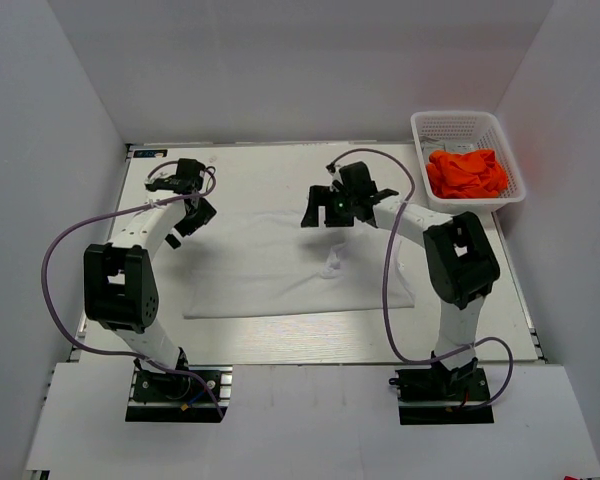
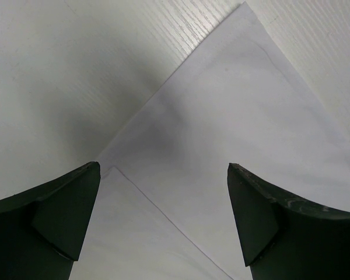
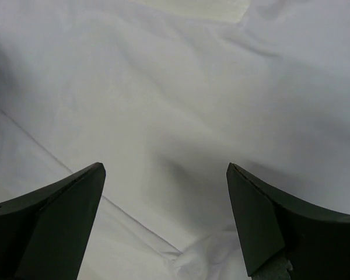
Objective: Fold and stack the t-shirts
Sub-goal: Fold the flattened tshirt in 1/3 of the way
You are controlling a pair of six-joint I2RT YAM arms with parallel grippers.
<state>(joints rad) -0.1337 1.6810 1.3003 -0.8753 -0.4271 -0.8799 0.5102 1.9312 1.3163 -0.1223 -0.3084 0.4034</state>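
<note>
A white t-shirt lies spread flat in the middle of the table, with a small bunched-up wrinkle near its centre right. My left gripper is open and empty, hovering over the shirt's far left corner. My right gripper is open and empty above the shirt's far edge, with white fabric filling its wrist view. Crumpled orange t-shirts lie in the basket at the far right.
A white plastic lattice basket stands at the far right corner of the table. Bare white table lies behind the shirt. Grey walls enclose the table on three sides.
</note>
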